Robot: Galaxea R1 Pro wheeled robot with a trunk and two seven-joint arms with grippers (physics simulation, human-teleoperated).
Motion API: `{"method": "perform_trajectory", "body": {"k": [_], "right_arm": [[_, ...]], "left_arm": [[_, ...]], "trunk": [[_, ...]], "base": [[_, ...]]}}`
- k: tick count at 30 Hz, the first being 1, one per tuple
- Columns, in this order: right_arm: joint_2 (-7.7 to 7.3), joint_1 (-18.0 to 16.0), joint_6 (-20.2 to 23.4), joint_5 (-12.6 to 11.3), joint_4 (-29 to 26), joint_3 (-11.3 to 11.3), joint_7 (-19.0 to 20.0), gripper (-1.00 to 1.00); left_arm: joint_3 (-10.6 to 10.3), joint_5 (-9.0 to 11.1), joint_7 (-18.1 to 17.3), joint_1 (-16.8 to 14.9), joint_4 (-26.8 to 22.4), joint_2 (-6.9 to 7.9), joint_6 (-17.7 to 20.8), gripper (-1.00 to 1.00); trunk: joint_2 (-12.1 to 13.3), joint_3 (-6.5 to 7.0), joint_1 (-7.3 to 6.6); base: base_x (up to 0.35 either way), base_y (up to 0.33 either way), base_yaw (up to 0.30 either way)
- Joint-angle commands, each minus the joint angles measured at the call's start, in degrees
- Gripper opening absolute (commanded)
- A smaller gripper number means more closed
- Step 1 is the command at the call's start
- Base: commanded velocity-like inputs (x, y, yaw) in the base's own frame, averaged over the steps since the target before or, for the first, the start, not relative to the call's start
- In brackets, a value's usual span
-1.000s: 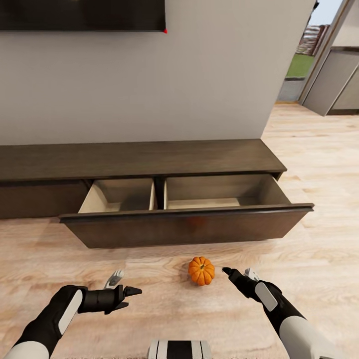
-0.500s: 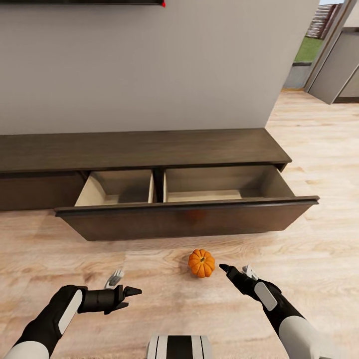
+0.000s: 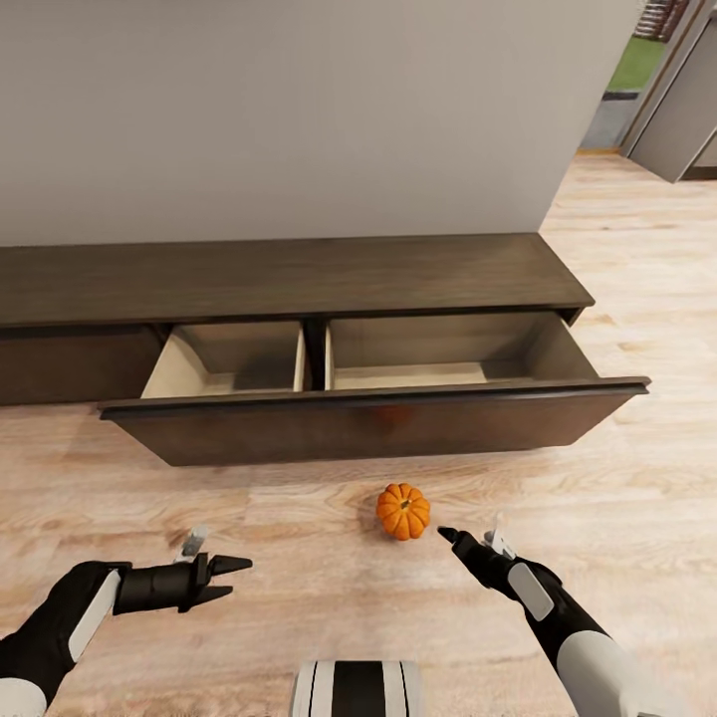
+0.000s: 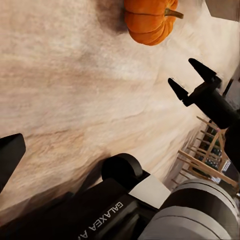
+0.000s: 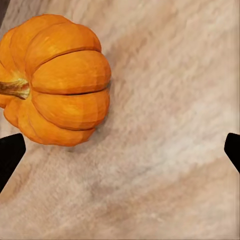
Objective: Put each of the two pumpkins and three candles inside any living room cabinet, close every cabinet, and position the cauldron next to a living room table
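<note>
The small ribbed orange pumpkin (image 3: 403, 511) lies on the pale wood floor (image 3: 299, 538), before the dark-brown cabinet's (image 3: 299, 279) open drawer. Our right gripper (image 3: 468, 543), fingers wide, sits just beside it; we centre the fingers around its belly before closing. Our left gripper (image 3: 224, 578) is parted, empty.

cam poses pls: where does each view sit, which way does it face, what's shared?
Head: up high, angled down at the cabinet with its open drawer and the floor; both arms show.
Left wrist: on the left arm, facing across the floor to the right gripper.
Right wrist: on the right arm, facing down at the floor.
Shared: all three views show the pumpkin.
</note>
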Motion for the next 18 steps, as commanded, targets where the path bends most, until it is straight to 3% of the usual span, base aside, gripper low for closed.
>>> {"method": "perform_trajectory", "body": {"k": [1,18], "right_arm": [[0.06,-0.02,0.36,-0.16,-0.03,-0.31,0.18,1.00],[0.06,-0.02,0.24,-0.16,-0.03,-0.32,1.54,1.00]], "left_arm": [[0.06,-0.18,-0.37,-0.06,-0.36,0.10,0.18,1.00],[0.07,-0.01,-1.05,-0.12,-2.99,0.34,0.19,1.00]], "trunk": [[-0.03,-0.27,0.01],[-0.26,-4.03,0.45]], "base": [[0.000,0.000,0.000],[0.000,0.000,0.000]]}}
